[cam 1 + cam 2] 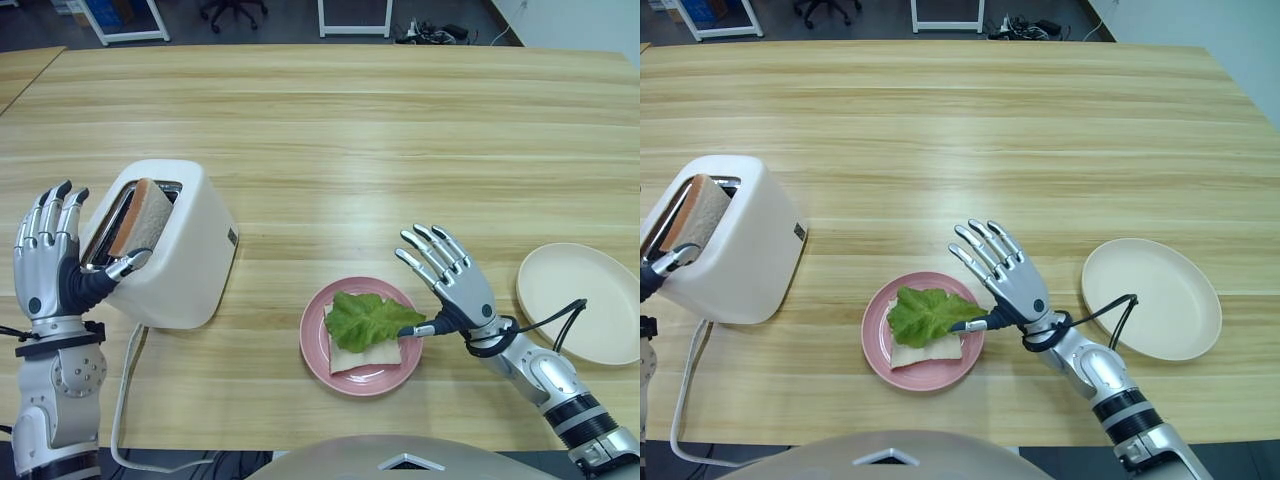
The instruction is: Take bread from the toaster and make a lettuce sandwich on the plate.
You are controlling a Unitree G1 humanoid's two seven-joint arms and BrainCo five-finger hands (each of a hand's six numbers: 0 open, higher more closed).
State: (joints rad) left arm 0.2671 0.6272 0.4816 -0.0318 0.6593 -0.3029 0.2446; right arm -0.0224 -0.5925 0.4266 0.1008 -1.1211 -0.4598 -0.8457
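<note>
In the left eye view the left hand [50, 255] stands upright, fingers straight and apart, holding nothing. Its thumb lies at the slot of the toaster [190, 255], just beside the slice [146, 215] that stands up out of it. The right hand [452, 278] is also spread wide and holds nothing, its thumb tip over the rim of the pink plate [385, 378], near the lettuce [365, 318]. In the right eye view the lettuce lies on a second slice [925, 353] in this plate and covers most of it; whether the thumb touches the leaf I cannot tell. A cream plate [1152, 300] lies on the surface [940, 130], right of the hand.
</note>
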